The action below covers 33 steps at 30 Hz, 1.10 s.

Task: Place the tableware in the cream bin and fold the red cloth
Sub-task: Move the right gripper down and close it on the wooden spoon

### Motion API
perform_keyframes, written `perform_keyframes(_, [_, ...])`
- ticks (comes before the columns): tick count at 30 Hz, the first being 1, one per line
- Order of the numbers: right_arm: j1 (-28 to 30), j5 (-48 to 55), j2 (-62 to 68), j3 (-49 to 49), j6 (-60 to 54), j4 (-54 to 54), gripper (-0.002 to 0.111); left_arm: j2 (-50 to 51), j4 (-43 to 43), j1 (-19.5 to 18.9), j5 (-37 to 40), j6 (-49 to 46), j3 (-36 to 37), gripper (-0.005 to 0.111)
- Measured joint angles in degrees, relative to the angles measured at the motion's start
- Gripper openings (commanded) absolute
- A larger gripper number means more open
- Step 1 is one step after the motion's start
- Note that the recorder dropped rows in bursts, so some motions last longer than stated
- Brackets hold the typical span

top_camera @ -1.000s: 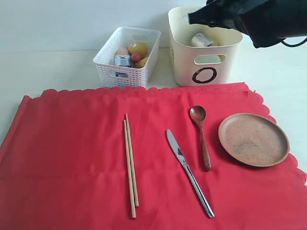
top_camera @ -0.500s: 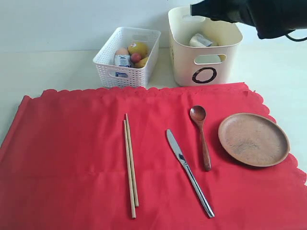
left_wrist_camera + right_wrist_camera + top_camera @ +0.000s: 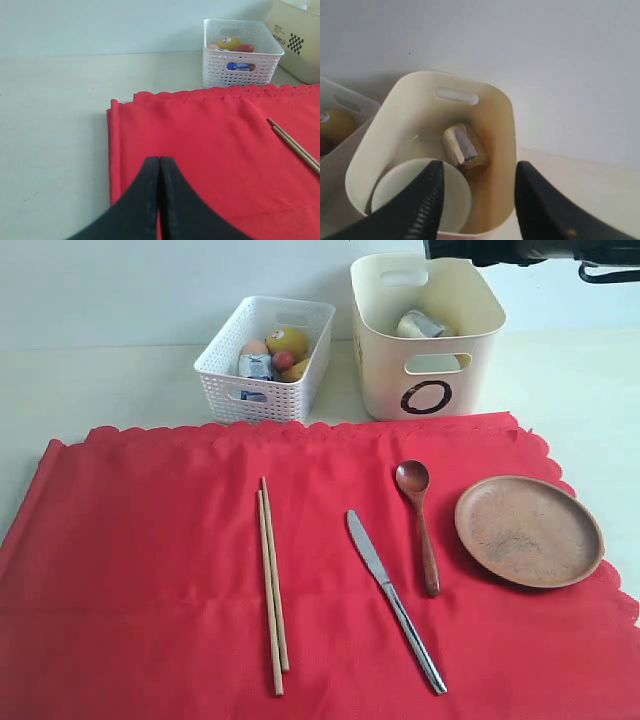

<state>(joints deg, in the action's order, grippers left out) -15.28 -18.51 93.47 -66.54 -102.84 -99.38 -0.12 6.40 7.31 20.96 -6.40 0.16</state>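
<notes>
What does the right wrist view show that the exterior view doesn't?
Only the right wrist view: the pale greenish-white bowl in the bottom of the tall cream plastic bin, and the right claw, open and empty over it. Only the exterior view: the scalloped red cloth carrying the two wooden chopsticks, steel knife, dark wooden spoon and round brown wooden plate. Both: the cream bin, the small shiny steel cup lying on its side inside, and the white lattice basket.

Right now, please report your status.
Left gripper shut, right gripper open above cream bin. Bowl, cup inside. Chopsticks, knife, spoon, plate on red cloth. Nothing blocking.
</notes>
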Motion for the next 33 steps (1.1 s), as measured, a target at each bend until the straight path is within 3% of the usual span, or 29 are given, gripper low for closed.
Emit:
perform_keyframes(10, [0.0, 0.03, -2.18, 9.05, -0.63, -0.39, 0.039, 0.0, 0.0, 0.0, 0.0, 0.0, 0.0, 0.0])
perform_keyframes(26, [0.0, 20.26, -1.27, 21.77, -0.5, -0.69, 0.039, 0.0, 0.0, 0.0, 0.0, 0.0, 0.0, 0.0])
perform_keyframes(33, [-2.71, 20.99, 5.68, 22.51, -0.85, -0.69, 0.039, 0.0, 0.0, 0.0, 0.0, 0.0, 0.0, 0.0])
